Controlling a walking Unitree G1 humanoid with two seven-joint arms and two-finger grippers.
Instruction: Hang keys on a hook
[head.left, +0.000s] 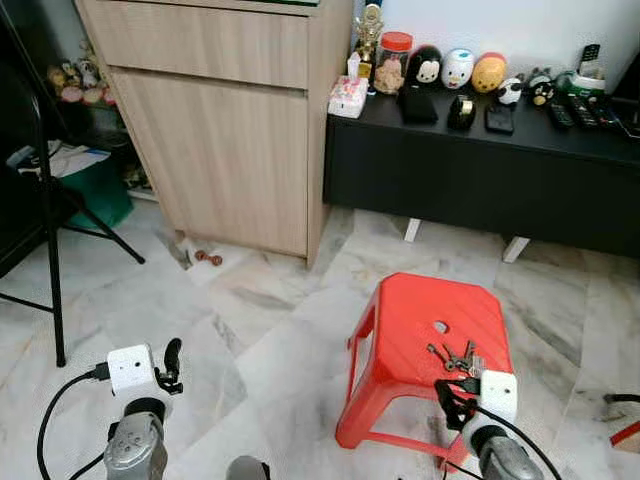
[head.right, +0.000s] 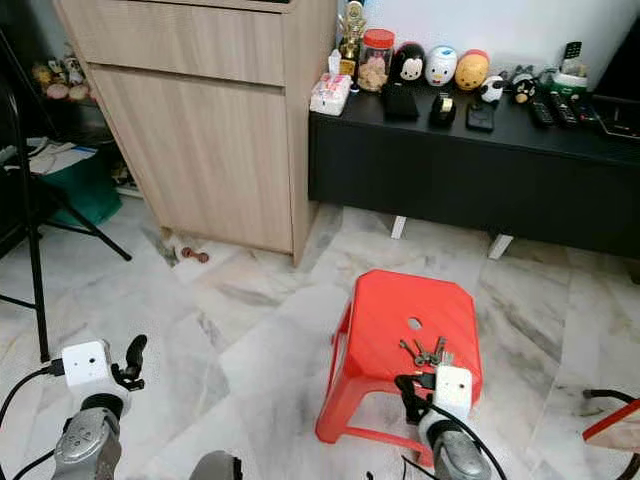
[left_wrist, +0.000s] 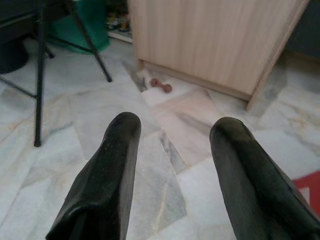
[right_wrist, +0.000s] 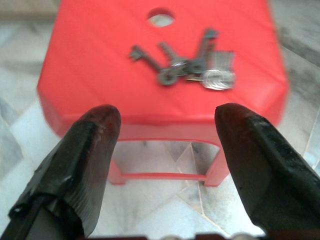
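A bunch of dark metal keys (right_wrist: 187, 70) is seen ungrasped on the red plastic stool (head.left: 400, 330); both the right gripper (right_wrist: 167, 132) and left gripper (left_wrist: 175, 145) are spread, empty. Pickup and hanging remain.

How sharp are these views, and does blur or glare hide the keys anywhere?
Left eye view: evenly lit and sharp, keys clear on the red stool. Right wrist view: keys slightly soft, fingers fairly sharp close up, no glare. Left wrist view: floor slightly soft, fingers sharper.
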